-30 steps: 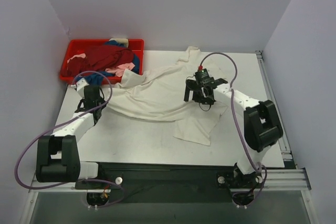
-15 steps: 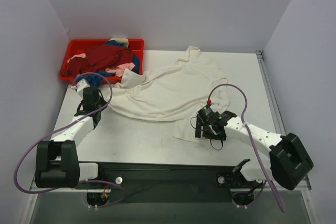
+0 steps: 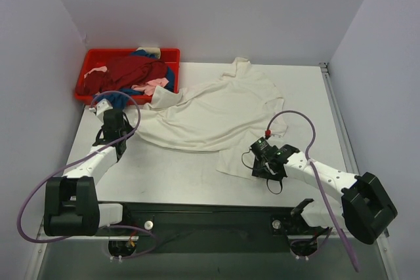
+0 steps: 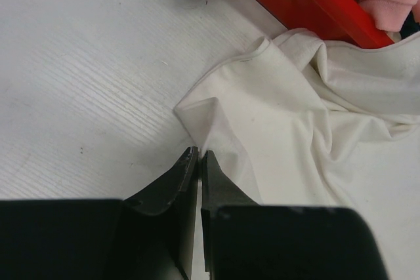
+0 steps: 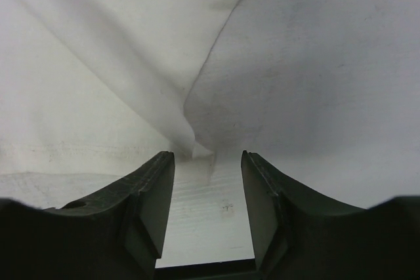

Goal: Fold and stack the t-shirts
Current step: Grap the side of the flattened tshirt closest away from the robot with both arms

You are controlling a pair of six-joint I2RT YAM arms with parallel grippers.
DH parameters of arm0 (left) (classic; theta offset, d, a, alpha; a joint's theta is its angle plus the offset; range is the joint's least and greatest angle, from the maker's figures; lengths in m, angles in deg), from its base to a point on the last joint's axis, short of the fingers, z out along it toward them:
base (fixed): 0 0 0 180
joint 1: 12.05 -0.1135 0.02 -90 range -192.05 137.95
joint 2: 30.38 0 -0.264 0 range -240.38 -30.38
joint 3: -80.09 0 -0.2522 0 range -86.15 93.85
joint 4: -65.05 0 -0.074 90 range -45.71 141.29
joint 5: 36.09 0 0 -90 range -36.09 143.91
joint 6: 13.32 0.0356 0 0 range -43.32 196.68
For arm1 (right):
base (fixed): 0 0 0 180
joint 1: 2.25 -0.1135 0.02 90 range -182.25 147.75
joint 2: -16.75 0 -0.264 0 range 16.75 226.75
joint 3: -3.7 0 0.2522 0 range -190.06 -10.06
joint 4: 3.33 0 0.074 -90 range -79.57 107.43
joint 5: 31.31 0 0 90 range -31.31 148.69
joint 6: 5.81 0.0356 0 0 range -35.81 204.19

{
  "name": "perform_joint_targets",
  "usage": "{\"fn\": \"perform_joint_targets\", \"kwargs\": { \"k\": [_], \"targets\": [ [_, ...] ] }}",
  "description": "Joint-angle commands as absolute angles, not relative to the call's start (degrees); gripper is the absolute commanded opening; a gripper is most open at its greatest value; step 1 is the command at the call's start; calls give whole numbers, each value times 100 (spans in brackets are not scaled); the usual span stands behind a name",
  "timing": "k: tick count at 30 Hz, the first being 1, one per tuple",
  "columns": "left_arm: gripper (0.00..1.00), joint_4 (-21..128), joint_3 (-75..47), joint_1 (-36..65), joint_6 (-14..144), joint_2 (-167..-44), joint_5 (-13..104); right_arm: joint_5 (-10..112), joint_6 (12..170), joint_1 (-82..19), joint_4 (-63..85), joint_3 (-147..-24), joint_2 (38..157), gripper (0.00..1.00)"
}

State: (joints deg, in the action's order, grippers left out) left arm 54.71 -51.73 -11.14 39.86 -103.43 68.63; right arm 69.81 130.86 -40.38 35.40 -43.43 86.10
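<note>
the cream-white t-shirt (image 3: 216, 113) lies spread and rumpled across the middle of the table (image 3: 170, 172), one sleeve reaching the far edge and its left end lying against the red tray (image 3: 84, 73) at the far left corner. in that tray you have the dark red t-shirt (image 3: 128, 70) heaped on top, the pale pink t-shirt (image 3: 156, 84) and the blue t-shirt (image 3: 170, 78) showing beside and under it.

your left gripper (image 4: 198, 155) is held a little above the table just in front of the tray, at the shirt's left edge. its fingers are drawn together to a thin slit, with a fold of the cream cloth running into the tips.

your right gripper (image 5: 207, 162) is down at the shirt's near right corner. its fingers stand apart, one on each side of a raised fold of the hem, with bare table showing between them; nothing is clamped there.
</note>
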Motion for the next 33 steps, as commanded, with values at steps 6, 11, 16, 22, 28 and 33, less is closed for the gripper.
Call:
{"fn": "perform_joint_targets", "kwargs": {
  "k": [6, 11, 16, 22, 28, 33],
  "targets": [
    [0, 5709, -5178, -1161, 4011, -10192, 6841, 6854, 13253, -4101, 3206, -4109, 8909, 38],
    [0, 5709, -5178, -1161, 4011, -10210, 6841, 6704, 13305, -4127, 3056, -4021, 9049, 27],
    [0, 5692, -5178, -1161, 4011, -10183, 6850, 6660, 13402, -4206, 3117, -3968, 8980, 9],
    [0, 5622, -5187, -1161, 4011, -10140, 6868, 6686, 13551, -4478, 3477, -4038, 8786, 0],
    [0, 5385, -5204, -1161, 4011, -9955, 6999, 6853, 13859, -4944, 4154, -4144, 8348, 0],
    [0, 5252, -5371, -1152, 3976, -9665, 7061, 6933, 14105, -5234, 4567, -4153, 8013, 0]
  ]
}}
